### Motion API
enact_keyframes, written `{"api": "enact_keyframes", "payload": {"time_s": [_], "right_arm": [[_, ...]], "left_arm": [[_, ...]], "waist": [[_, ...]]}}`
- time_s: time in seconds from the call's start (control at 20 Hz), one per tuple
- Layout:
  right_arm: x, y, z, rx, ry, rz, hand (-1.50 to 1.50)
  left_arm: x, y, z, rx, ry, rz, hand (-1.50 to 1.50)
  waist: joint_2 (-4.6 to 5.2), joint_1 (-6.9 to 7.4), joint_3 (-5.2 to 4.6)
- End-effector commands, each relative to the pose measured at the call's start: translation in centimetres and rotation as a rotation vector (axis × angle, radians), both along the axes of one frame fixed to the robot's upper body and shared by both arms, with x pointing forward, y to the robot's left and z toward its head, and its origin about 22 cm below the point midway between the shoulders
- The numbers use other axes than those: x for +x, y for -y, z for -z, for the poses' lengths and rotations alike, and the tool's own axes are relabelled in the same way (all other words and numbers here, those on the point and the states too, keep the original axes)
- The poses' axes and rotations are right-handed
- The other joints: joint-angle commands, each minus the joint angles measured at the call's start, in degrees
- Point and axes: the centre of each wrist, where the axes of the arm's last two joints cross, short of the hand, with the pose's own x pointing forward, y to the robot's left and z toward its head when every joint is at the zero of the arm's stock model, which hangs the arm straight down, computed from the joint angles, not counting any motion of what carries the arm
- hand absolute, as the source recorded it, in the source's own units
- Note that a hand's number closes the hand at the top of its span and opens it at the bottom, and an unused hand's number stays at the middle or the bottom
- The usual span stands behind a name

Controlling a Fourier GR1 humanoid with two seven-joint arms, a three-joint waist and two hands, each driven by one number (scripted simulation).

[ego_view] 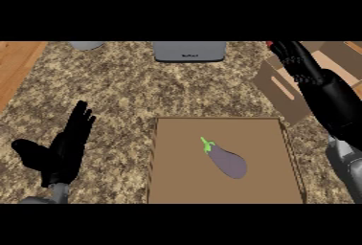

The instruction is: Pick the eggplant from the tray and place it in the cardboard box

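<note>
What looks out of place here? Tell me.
Nothing stands out. The purple eggplant lies flat in the brown tray, unspilled. The right hand reaches over the open cardboard box; the left hand rests open.

Just above centre: speckled granite counter [120, 86], bare stone.
Lower centre: shallow brown tray [268, 191], low rim, open from above.
Upper right: open cardboard box [283, 91], black right hand [300, 62] over it.
Top edge: grey appliance [189, 51].

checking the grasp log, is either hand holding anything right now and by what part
Nothing is held. The eggplant lies untouched on the tray. The left hand rests open at the left; the right hand is open over the cardboard box.
</note>
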Motion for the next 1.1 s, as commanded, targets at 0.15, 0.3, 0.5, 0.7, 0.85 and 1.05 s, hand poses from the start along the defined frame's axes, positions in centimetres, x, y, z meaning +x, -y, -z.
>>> {"api": "enact_keyframes", "payload": {"time_s": [0.15, 0.3, 0.5, 0.7, 0.85, 1.05], "right_arm": [[-0.7, -0.8, 7.7, -0.416, -0.596, -0.021, -1.50], [0.5, 0.7, 5.3, 0.213, -0.387, 0.267, -1.50], [-1.8, -1.5, 6.9, -1.157, -0.484, -0.133, -1.50], [-1.3, -4.5, 5.0, -1.327, -0.353, -0.282, -1.50], [0.2, -8.1, 0.6, -1.367, -0.275, -0.316, -1.50], [2.5, -11.0, -3.6, -1.464, -0.302, -0.361, -1.50]], "left_arm": [[1.6, 1.9, -3.2, 0.178, 0.182, 0.246, 0.00], [1.4, 1.3, -2.5, 0.184, 0.138, 0.237, 0.00], [2.1, 3.7, -3.0, 0.270, 0.170, 0.448, 0.00], [3.5, 4.4, -4.6, 0.280, 0.184, 0.469, 0.00], [2.9, 5.4, -2.0, 0.279, 0.177, 0.486, 0.00], [4.4, 6.4, -3.1, 0.269, 0.198, 0.461, 0.00]], "waist": [[3.73, 0.37, -1.07], [1.81, -7.89, 1.46], [3.39, 1.22, -1.23], [3.29, 1.58, -0.75], [3.22, 1.28, -0.81], [3.12, 1.01, -0.82]]}}
